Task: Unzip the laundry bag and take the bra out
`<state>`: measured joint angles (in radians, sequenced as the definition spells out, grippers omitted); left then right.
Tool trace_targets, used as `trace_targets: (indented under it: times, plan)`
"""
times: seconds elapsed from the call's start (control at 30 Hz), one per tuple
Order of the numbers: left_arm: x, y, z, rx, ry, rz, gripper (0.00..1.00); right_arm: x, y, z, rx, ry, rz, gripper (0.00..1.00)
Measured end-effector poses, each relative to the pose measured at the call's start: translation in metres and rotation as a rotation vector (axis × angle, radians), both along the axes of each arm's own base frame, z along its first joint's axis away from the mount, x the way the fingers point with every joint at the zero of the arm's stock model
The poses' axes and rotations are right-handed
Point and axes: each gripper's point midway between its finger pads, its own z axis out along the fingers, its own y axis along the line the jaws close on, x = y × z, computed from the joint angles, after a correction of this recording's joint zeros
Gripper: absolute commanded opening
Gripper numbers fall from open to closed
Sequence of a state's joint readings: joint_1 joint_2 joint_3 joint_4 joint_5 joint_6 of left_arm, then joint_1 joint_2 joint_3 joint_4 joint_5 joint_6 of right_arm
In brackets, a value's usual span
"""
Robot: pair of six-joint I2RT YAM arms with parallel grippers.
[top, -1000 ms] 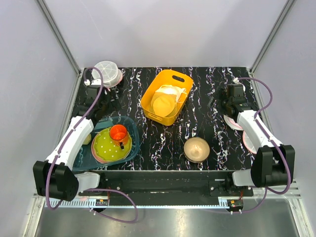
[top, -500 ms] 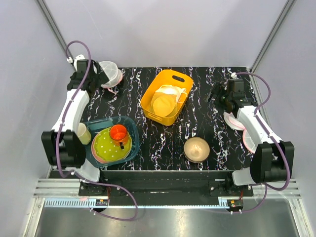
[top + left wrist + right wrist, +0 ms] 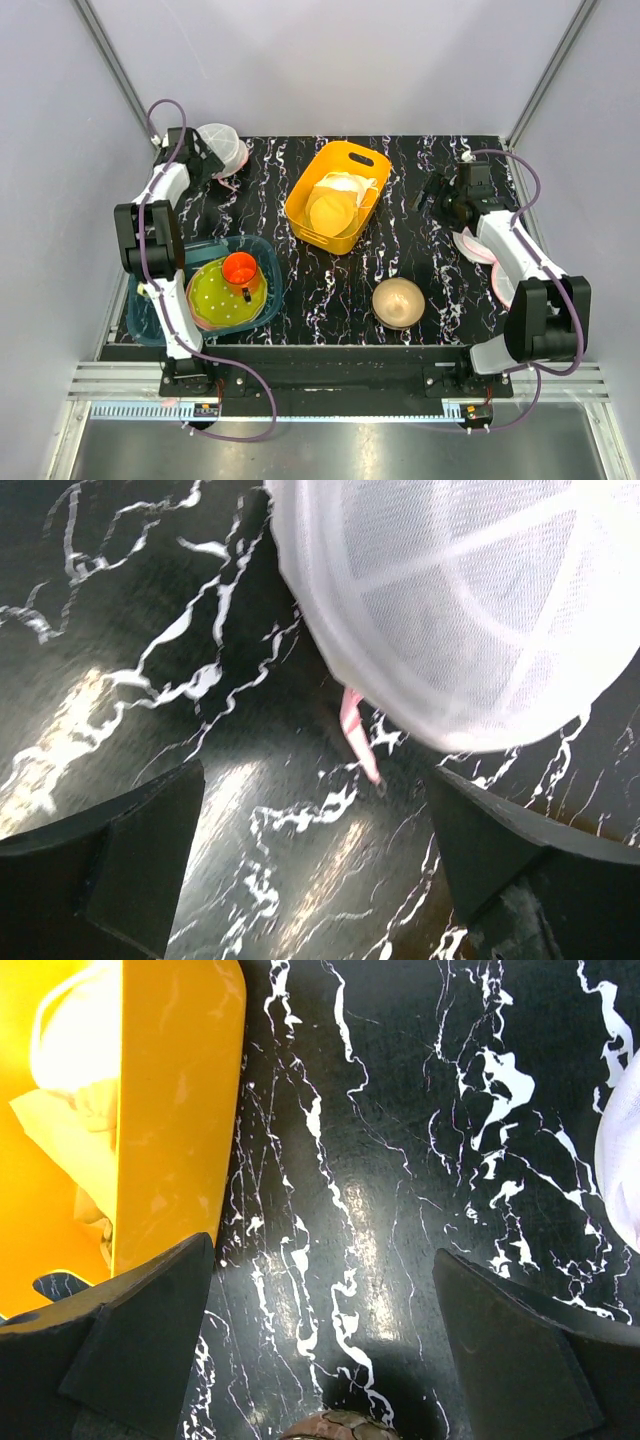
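Laundry bag (image 3: 470, 610), round white mesh, pink tab (image 3: 352, 730), marbled black table (image 3: 250, 880)

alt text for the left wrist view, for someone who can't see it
A white mesh laundry bag fills the upper right, a thin pink strip trailing below its edge over the black, white-veined table. The left gripper is open, its dark fingers at the two bottom corners, not touching the bag.

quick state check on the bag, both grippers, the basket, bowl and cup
laundry bag: lid on, looks zipped, pink pull hanging
left gripper: open, empty, facing the bag
right gripper: open, empty, over bare table
yellow basket: upright, pale cloth inside
tan bowl: upright, looks empty
orange cup: upright on the green plate
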<state>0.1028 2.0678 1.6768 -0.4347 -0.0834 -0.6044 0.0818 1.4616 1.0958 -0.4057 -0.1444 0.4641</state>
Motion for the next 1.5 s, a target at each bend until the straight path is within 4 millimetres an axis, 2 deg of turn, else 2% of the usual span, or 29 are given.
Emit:
trace_targets:
  times: [0.17, 0.23, 0.4, 0.57, 0.77, 0.87, 0.97, 1.03, 1.1, 1.13, 1.17, 1.23, 1.33, 1.4, 1.5]
  plan:
    - [0.018, -0.006, -0.011, -0.044, -0.051, -0.011, 0.91, -0.002, 0.001, -0.008, -0.002, 0.029, 0.007, 1.0]
    - [0.021, -0.008, -0.008, -0.05, -0.09, -0.017, 0.96, -0.001, 0.001, -0.011, -0.002, 0.039, 0.011, 1.0]
    - [0.011, -0.015, -0.003, -0.054, -0.126, -0.029, 0.97, 0.004, 0.004, -0.017, 0.008, 0.06, 0.023, 1.0]
    - [0.024, -0.012, 0.012, -0.043, -0.189, -0.024, 0.95, 0.009, 0.007, -0.018, 0.015, 0.072, 0.031, 1.0]
    - [0.059, -0.006, 0.042, -0.043, -0.286, -0.021, 0.95, 0.008, 0.007, -0.02, 0.018, 0.082, 0.034, 1.0]
    - [0.068, -0.004, 0.037, -0.046, -0.291, -0.016, 0.95, 0.008, 0.007, -0.022, 0.019, 0.086, 0.033, 1.0]
    - [0.069, -0.004, 0.016, -0.06, -0.258, -0.014, 0.93, 0.008, 0.008, -0.024, 0.019, 0.092, 0.033, 1.0]
    - [0.069, -0.005, 0.001, -0.076, -0.233, -0.017, 0.66, 0.008, 0.008, -0.026, 0.02, 0.098, 0.033, 1.0]
    - [0.071, -0.007, -0.013, -0.095, -0.211, -0.015, 0.32, 0.006, 0.009, -0.027, 0.026, 0.106, 0.036, 1.0]
    - [0.073, -0.008, -0.017, -0.101, -0.205, -0.019, 0.03, 0.006, 0.009, -0.027, 0.027, 0.108, 0.037, 1.0]
    - [0.074, -0.008, -0.02, -0.106, -0.2, -0.02, 0.0, 0.005, 0.009, -0.027, 0.027, 0.11, 0.037, 1.0]
    - [0.071, -0.009, -0.023, -0.107, -0.183, -0.028, 0.0, 0.005, 0.009, -0.025, 0.027, 0.113, 0.037, 1.0]
    - [0.068, -0.01, -0.013, -0.099, -0.19, -0.039, 0.0, 0.006, 0.009, -0.023, 0.028, 0.107, 0.037, 1.0]
    - [0.057, -0.012, 0.002, -0.091, -0.188, -0.048, 0.0, 0.006, 0.009, -0.022, 0.03, 0.104, 0.035, 1.0]
    - [0.036, -0.018, 0.044, -0.081, -0.21, -0.068, 0.0, 0.006, 0.009, -0.017, 0.031, 0.094, 0.034, 1.0]
